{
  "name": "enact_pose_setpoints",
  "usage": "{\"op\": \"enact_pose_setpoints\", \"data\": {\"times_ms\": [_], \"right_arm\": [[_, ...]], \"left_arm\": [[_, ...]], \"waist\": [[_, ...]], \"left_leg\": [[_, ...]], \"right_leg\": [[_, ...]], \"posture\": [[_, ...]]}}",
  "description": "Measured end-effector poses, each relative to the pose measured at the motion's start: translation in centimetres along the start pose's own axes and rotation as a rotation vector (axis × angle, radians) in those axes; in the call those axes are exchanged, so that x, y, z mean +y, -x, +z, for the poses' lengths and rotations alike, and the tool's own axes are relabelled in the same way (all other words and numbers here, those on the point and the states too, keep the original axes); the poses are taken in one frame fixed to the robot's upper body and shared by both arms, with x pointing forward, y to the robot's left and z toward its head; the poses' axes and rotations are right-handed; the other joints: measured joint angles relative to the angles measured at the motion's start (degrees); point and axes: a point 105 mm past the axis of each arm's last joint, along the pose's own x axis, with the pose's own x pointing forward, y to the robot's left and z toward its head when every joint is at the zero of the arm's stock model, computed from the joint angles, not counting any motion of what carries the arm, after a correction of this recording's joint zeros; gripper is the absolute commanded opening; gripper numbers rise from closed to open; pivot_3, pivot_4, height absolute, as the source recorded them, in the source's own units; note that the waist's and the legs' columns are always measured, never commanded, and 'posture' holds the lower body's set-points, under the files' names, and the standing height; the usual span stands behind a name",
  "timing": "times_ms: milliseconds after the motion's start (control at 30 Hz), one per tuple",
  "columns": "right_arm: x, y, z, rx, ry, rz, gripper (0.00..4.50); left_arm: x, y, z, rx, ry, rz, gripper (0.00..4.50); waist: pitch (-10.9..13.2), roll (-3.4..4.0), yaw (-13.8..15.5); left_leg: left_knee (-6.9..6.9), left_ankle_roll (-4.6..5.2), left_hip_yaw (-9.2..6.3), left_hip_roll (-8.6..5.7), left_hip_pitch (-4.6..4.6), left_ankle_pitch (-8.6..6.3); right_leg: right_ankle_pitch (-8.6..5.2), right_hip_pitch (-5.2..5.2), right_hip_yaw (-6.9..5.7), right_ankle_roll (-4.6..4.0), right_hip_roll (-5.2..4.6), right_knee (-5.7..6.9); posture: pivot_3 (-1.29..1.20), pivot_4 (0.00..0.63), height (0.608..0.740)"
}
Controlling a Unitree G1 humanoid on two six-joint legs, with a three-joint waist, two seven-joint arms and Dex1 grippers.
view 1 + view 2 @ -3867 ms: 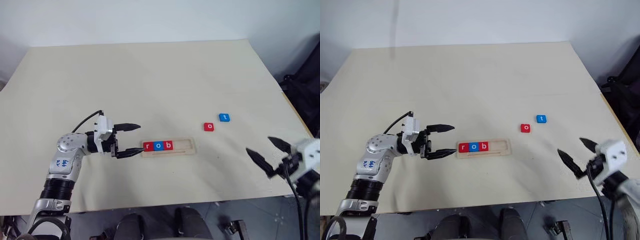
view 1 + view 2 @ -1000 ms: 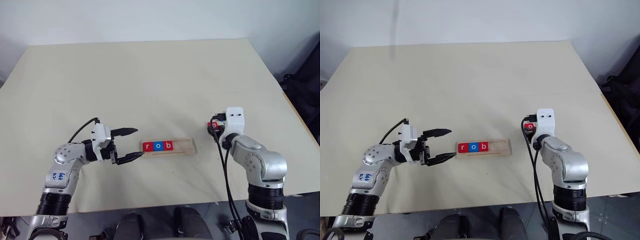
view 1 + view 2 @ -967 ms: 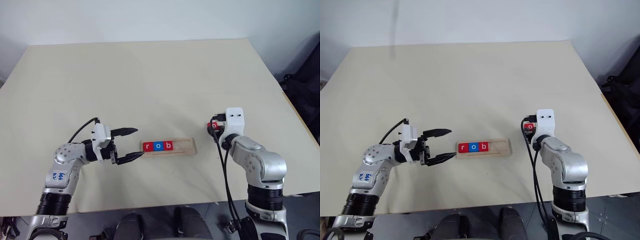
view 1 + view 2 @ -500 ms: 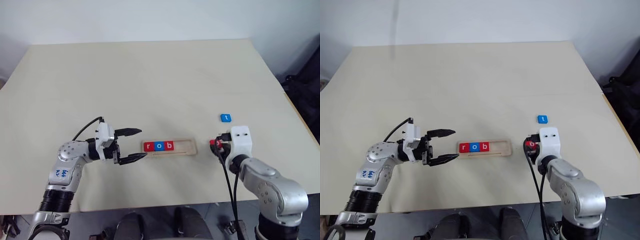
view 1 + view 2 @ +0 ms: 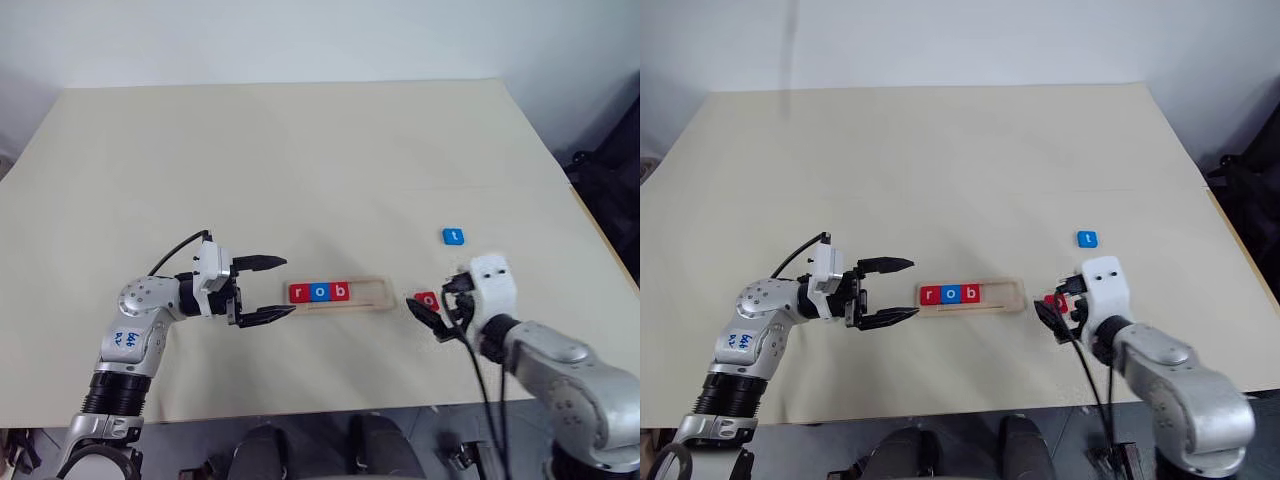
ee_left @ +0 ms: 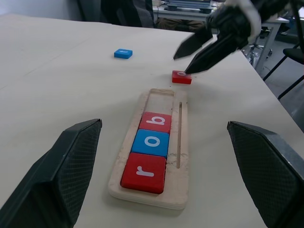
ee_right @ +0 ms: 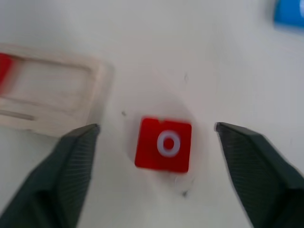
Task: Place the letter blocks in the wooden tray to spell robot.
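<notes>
- The wooden tray lay near the front edge of the table, roughly midway along it, with three letter blocks seated in its left part: a red r, a blue o and a red b. The right part of the slot was bare wood, with room for two more tiles.
- A red o block lay flat on the table just off the tray's right end, apart from it. A blue t block lay farther back and toward the right edge, well apart from both.
- The right gripper hung over the red o with its jaws spread wide; in its wrist view the tile sat between the two fingers and touched neither.
- The left gripper hovered level just off the tray's left end, pointing along it, jaws spread and holding nothing.
- I judged the step in hand to be the fourth letter: the second o, lying loose beside the tray and not yet slotted.
- The next move, as I saw it, called for pinching the red o squarely by its edges, lifting it over the tray's rim and setting it flat against the b, letter upright. The t would be left for last.
- A skewed grip could tip the thin tile onto the rim.
</notes>
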Motion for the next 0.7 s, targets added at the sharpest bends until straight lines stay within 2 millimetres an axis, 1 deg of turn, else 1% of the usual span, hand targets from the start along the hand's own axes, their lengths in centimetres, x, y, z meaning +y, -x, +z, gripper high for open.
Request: {"op": "enact_pose_setpoints", "data": {"times_ms": [67,167,233,333,400,467,567,700], "right_arm": [[-0.9,0.9,-0.3,0.008,0.042,0.067,4.48],[-2.2,1.8,-0.7,-0.030,0.113,0.173,4.48],[-4.1,2.3,-1.5,-0.042,0.198,0.198,4.48],[-6.7,2.9,-2.7,-0.034,0.383,0.252,4.48],[-7.9,2.9,-3.1,-0.043,0.448,0.293,4.48],[-9.1,2.2,-2.7,-0.063,0.466,0.323,4.48],[-9.3,1.2,-1.8,-0.074,0.504,0.394,4.48],[-8.3,-0.6,0.4,-0.069,0.552,0.523,4.48]], "left_arm": [[0.0,0.1,0.0,0.000,-0.002,0.005,4.50],[0.0,0.2,-0.1,0.000,-0.002,0.016,4.50],[0.0,0.3,-0.3,0.001,0.003,0.026,4.50],[-0.5,0.6,-0.6,0.006,0.040,0.025,4.50],[-0.9,0.7,-0.5,0.008,0.048,0.013,4.50],[-1.0,0.6,-0.3,0.006,0.035,0.010,4.50],[-1.2,0.6,0.0,0.006,0.020,0.013,4.50],[-1.3,0.6,0.2,0.009,0.015,0.014,4.50]], "waist": [[0.0,-0.02,0.0],[0.0,-0.05,0.0],[0.0,-0.07,0.0],[0.1,-0.08,-0.1],[0.1,-0.11,-0.2],[0.1,-0.07,-0.3],[0.1,-0.04,-0.2],[0.1,0.00,-0.3]], "left_leg": [[-0.02,0.01,-0.09,-0.01,0.00,0.00],[-0.01,0.00,-0.09,-0.03,0.04,0.00],[0.01,0.01,0.00,-0.05,0.10,0.00],[0.00,0.02,0.27,-0.04,0.16,0.00],[0.00,0.01,0.32,-0.01,0.23,0.01],[0.05,0.00,0.42,0.01,0.31,0.01],[0.08,-0.05,0.42,0.05,0.38,0.04],[0.12,-0.05,0.45,0.07,0.36,0.04]], "right_leg": [[0.00,0.03,-0.03,0.01,0.01,-0.03],[0.03,0.12,-0.03,0.06,0.01,-0.09],[0.07,0.17,0.01,0.13,0.01,-0.15],[0.08,0.22,0.03,0.15,0.01,-0.21],[0.08,0.23,0.05,0.15,0.03,-0.18],[0.08,0.23,0.12,0.14,0.02,-0.05],[0.07,0.21,0.14,0.12,0.02,0.06],[0.07,0.16,0.18,0.11,0.00,0.11]], "posture": [[0.00,0.150,0.740],[0.00,0.150,0.740],[0.00,0.150,0.740],[0.00,0.150,0.740],[0.00,0.150,0.740],[0.00,0.150,0.740],[0.00,0.150,0.740],[0.00,0.150,0.740]]}}
